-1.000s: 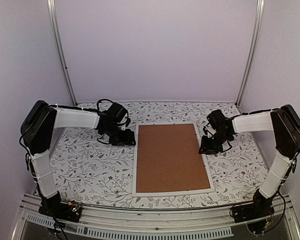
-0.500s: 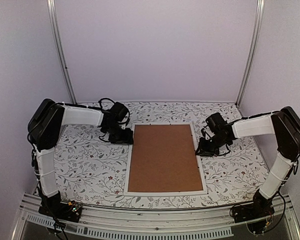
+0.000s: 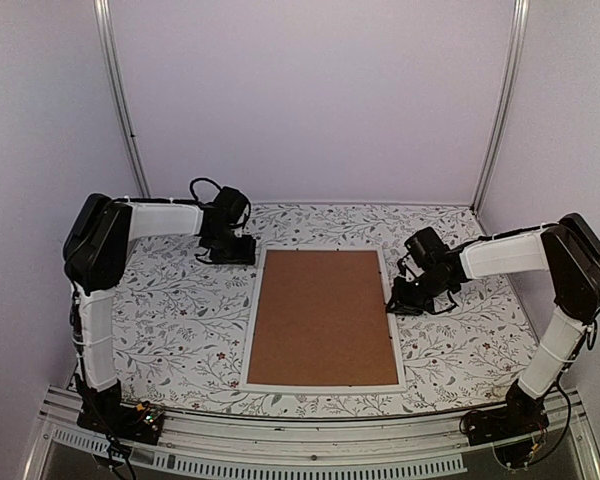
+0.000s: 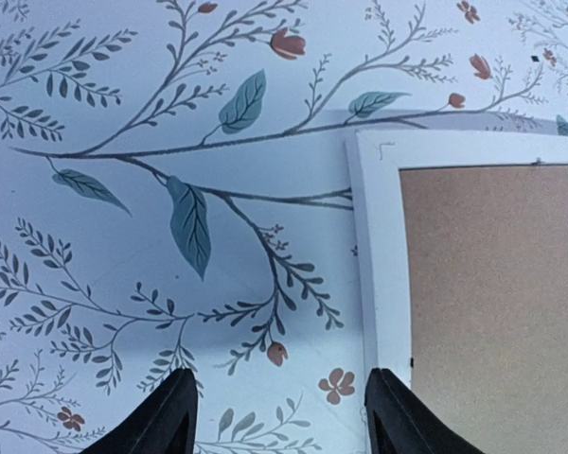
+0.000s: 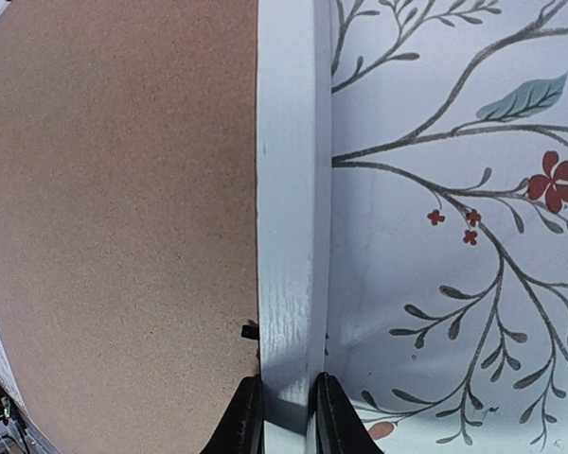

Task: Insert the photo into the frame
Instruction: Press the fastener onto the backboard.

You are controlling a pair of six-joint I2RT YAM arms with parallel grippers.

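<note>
The frame (image 3: 320,388) is laid flat, back side up, near the middle of the floral desk (image 3: 170,330), with its long sides slightly skewed. A thin white rim is seen around a plain brown backing board (image 3: 323,318). The right-hand rim is pinched by the right end effector (image 5: 286,402).

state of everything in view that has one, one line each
frame: lying flat on the table, brown board filling it
backing board: seated inside the white rim
left gripper: fingers open, empty, over the table by the frame's corner
right gripper: fingers shut on the frame's right rim
photo: not in view
</note>
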